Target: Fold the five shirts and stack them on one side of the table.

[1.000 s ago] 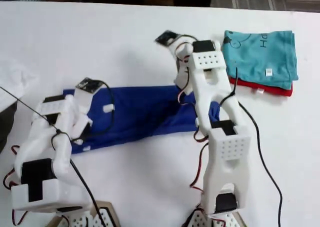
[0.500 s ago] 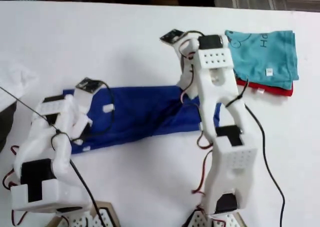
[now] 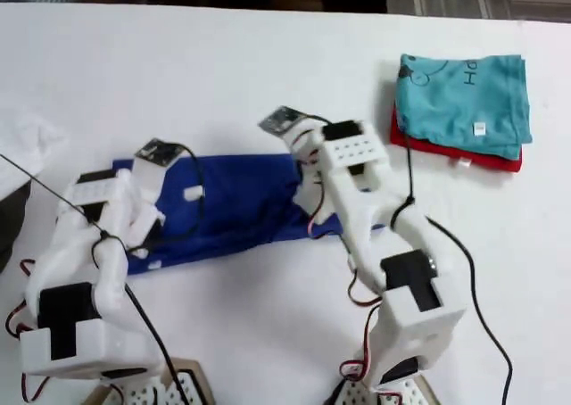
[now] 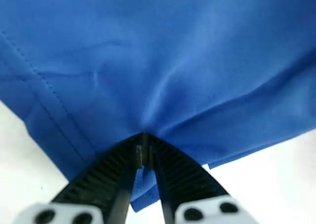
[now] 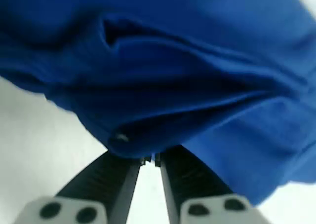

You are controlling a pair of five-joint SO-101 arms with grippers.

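Observation:
A blue shirt [image 3: 245,200] lies folded into a long strip across the middle of the white table [image 3: 178,75]. My left gripper [image 4: 143,154] is shut on the blue shirt [image 4: 163,61] at its left end [image 3: 152,231]. My right gripper [image 5: 149,160] is shut on a bunched fold of the blue shirt [image 5: 173,81] at its right end [image 3: 308,186], lifted over the cloth. A teal shirt [image 3: 464,102] lies folded on a red shirt [image 3: 486,161] at the table's back right.
White cloth [image 3: 22,151] lies at the table's left edge. Black and red cables [image 3: 464,271] trail from both arms near the front. The far half of the table is mostly bare.
My right arm has swung left and toward the front, but the shirt's right end has stayed where it was. The left arm has stayed still.

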